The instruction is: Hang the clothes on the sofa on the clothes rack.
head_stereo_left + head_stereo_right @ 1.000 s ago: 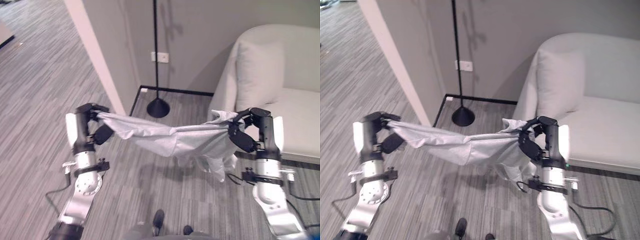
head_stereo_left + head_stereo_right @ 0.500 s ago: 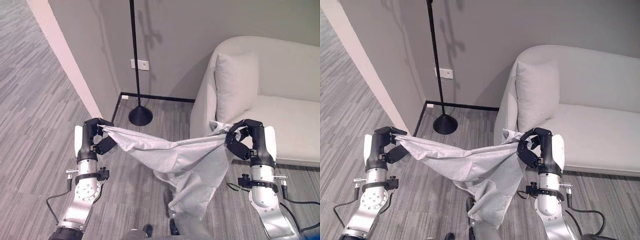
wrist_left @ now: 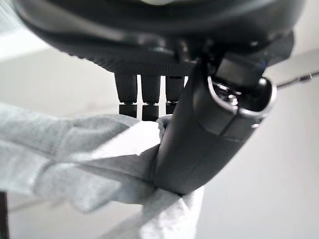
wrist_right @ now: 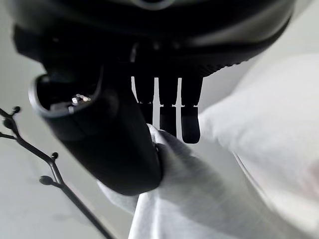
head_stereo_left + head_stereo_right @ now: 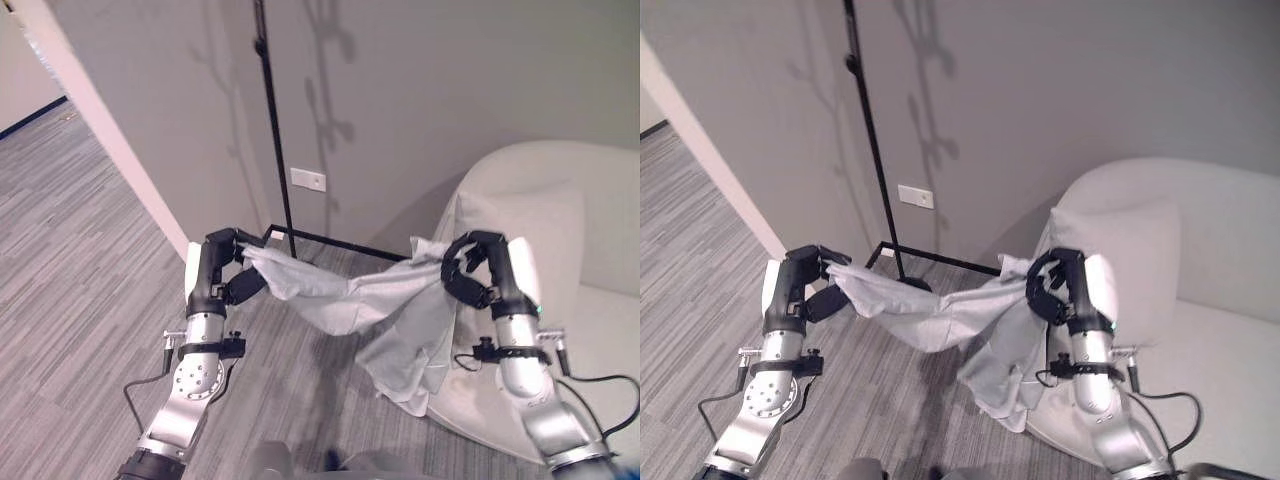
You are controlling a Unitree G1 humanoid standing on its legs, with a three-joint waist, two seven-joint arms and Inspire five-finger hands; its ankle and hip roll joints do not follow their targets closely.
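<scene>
A pale grey garment (image 5: 350, 300) hangs stretched between my two hands above the floor, its loose part drooping toward the right (image 5: 415, 360). My left hand (image 5: 222, 268) is shut on one end; its wrist view shows thumb and fingers pinching the cloth (image 3: 124, 149). My right hand (image 5: 478, 270) is shut on the other end, the cloth (image 4: 189, 184) bunched under its thumb. The clothes rack's thin black pole (image 5: 275, 150) rises just behind the garment, near the wall; its hooked branches (image 4: 30, 149) appear in the right wrist view. The light sofa (image 5: 590, 300) lies to the right.
A grey wall (image 5: 420, 90) stands close ahead, with a white socket plate (image 5: 307, 180) low on it. A white wall corner (image 5: 110, 150) juts out at the left. A cushion (image 5: 1130, 260) leans on the sofa behind my right hand. Striped grey carpet (image 5: 70, 260) extends leftward.
The camera has lifted and turned toward the wall and rack pole. Both hands have risen with the garment and moved closer together, so the cloth sags more at the right.
</scene>
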